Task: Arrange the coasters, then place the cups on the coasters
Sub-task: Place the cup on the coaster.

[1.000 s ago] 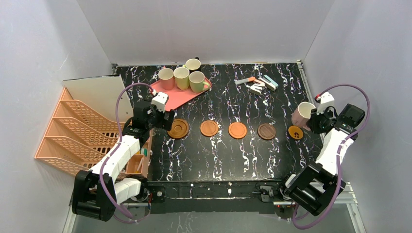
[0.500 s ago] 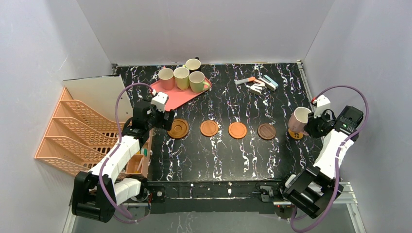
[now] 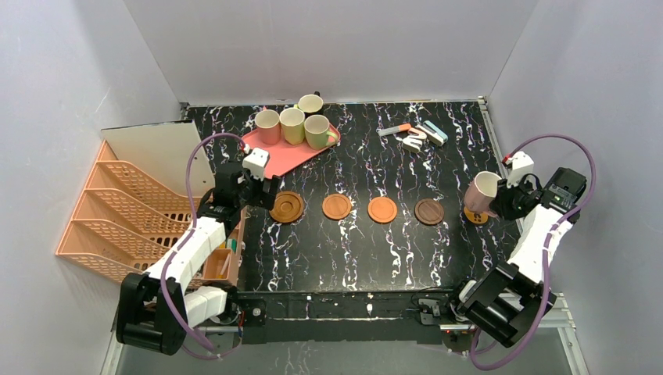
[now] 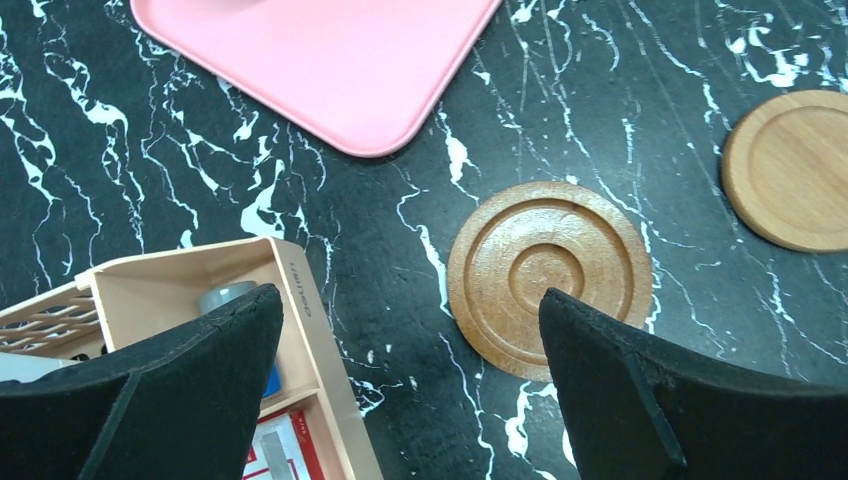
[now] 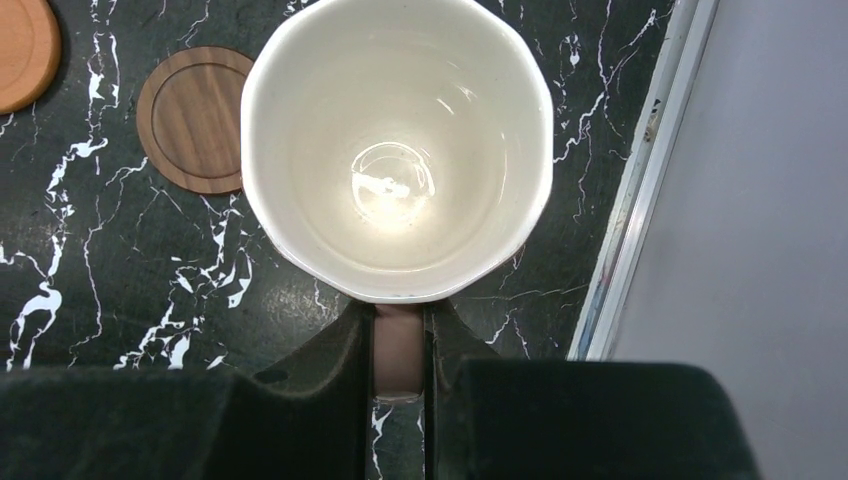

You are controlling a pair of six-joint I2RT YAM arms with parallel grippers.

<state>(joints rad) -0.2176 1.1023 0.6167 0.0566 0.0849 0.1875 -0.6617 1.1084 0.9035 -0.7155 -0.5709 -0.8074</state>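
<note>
You could read no text in these views. The beige organizer box (image 4: 310, 350) carried a small embossed mark on its wall, but it was too small for you to make out.

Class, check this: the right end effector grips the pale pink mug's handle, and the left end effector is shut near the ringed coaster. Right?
No: the left end effector is open, jaws wide apart; the left wrist view shows it.

Before you, four coasters (image 3: 337, 206) line the middle of the table (image 3: 352, 258), left to right; a fifth coaster (image 3: 474, 216) lies near the right edge, under a mug (image 3: 481, 191). Toward the far-left corner, three mugs (image 3: 292, 125) stand on a tray (image 3: 274, 156), a fourth mug (image 3: 310, 104) behind them.
</note>
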